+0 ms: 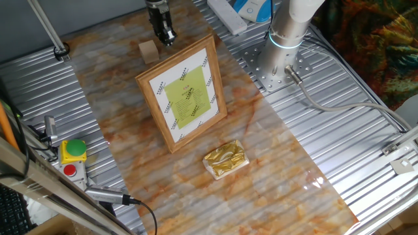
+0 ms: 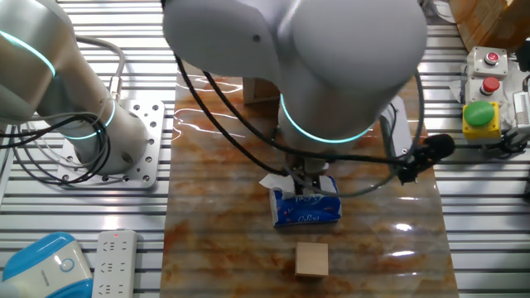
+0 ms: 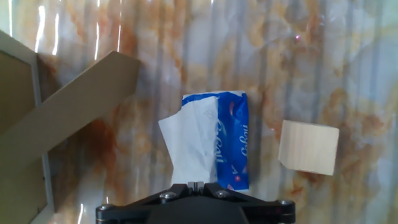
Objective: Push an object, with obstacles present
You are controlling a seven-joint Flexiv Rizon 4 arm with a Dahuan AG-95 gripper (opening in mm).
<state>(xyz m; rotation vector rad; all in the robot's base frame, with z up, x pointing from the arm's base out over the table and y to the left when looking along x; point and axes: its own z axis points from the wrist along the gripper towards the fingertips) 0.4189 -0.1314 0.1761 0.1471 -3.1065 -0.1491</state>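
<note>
Blue and white, a tissue pack point(image 3: 214, 146) lies below the hand point(image 3: 196, 185), whose two fingers are closed on nothing. The pack lies on the marble-look bench point(image 1: 274, 163). The little wooden block point(image 3: 308, 147) lies on the bench just beside the pack, on the right in the hand view, not touching it. On the other side stands the picture frame point(image 1: 184, 93). The gold packet point(image 1: 225, 158) lies well beyond the frame. A sideways sweep toward the block looks like the way to push it.
</note>
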